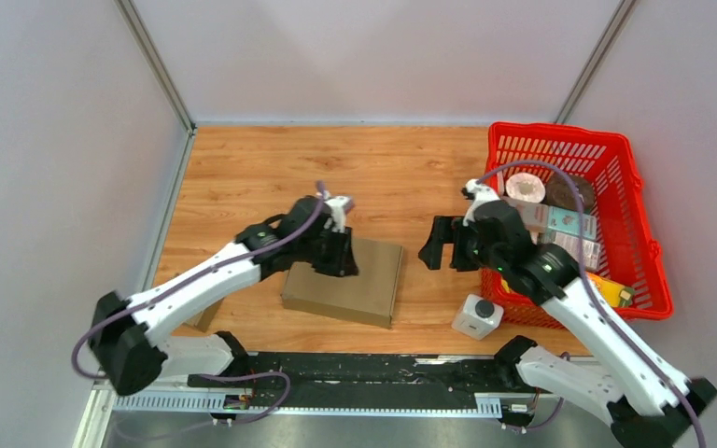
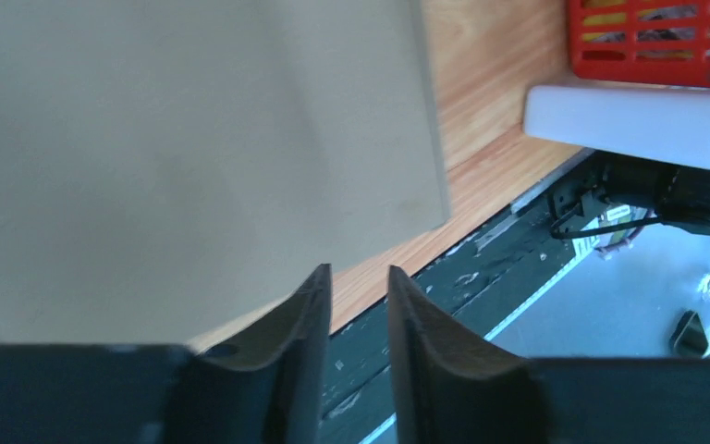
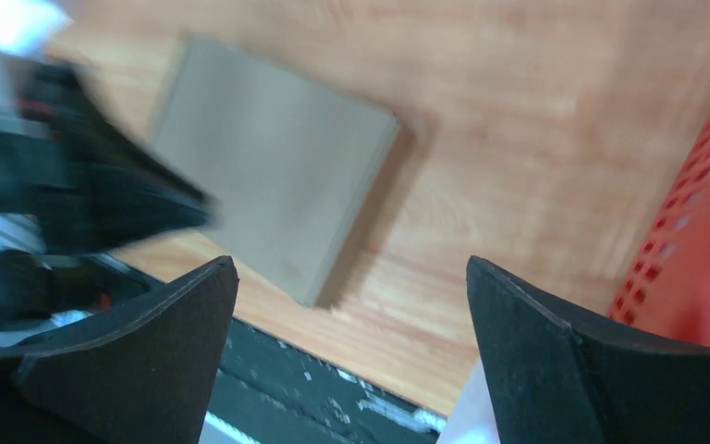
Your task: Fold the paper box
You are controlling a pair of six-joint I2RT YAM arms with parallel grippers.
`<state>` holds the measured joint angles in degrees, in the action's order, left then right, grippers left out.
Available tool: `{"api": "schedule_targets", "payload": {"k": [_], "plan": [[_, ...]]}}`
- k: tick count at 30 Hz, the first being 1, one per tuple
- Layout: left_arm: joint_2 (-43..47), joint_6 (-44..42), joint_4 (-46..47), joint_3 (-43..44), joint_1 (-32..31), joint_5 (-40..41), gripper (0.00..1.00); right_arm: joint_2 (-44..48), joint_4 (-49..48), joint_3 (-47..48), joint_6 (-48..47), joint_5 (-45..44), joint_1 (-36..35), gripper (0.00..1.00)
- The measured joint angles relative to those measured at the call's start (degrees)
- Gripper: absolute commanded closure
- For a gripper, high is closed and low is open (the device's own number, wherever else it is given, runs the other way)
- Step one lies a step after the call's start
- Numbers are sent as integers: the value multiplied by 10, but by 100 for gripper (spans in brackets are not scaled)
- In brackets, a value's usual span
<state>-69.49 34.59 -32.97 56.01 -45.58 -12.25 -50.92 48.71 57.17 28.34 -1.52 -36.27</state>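
Black left fingers point(image 2: 300, 324) barely parted beside box point(image 1: 355, 285), right fingers point(image 3: 171, 347) wide, empty

A light-brown wooden table point(image 1: 411, 168) stands between plain grey walls point(image 1: 56, 140). A red plastic lattice basket point(image 1: 651, 252) sits on its right side. In the basket lie a white round roll point(image 1: 526, 188) at the far left, printed packets point(image 1: 569, 224) in the middle and a yellow item point(image 1: 613, 291) nearer. A white square container point(image 1: 477, 315) with a black round cap stands just beside the basket's near left corner. A black strip point(image 1: 383, 369) runs along the table's near edge.
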Motion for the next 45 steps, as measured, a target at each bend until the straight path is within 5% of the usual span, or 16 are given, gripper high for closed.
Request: {"api": "schedule_targets", "payload": {"k": [3,8,14,18,24,34,40,45], "plan": [[-139,12,39,90,-70,17,86,58,3,76,-18,-27,0,2],[-365,22,23,274,-140,82,86,65,-11,201,-52,-66,0,1],[-455,29,0,306,-174,117,89,51,-11,162,-61,-62,0,0],[-427,52,28,209,-144,115,89,44,-9,134,-61,-50,0,0],[-282,55,26,42,-1,117,89,52,-18,105,-57,-30,0,0],[-247,-33,20,28,226,108,86,17,-48,85,-46,36,0,0],[-176,-70,4,5,348,77,59,-9,-15,103,-68,28,0,0],[-63,-86,-48,84,342,18,45,-14,30,174,-99,-32,0,0]]}}
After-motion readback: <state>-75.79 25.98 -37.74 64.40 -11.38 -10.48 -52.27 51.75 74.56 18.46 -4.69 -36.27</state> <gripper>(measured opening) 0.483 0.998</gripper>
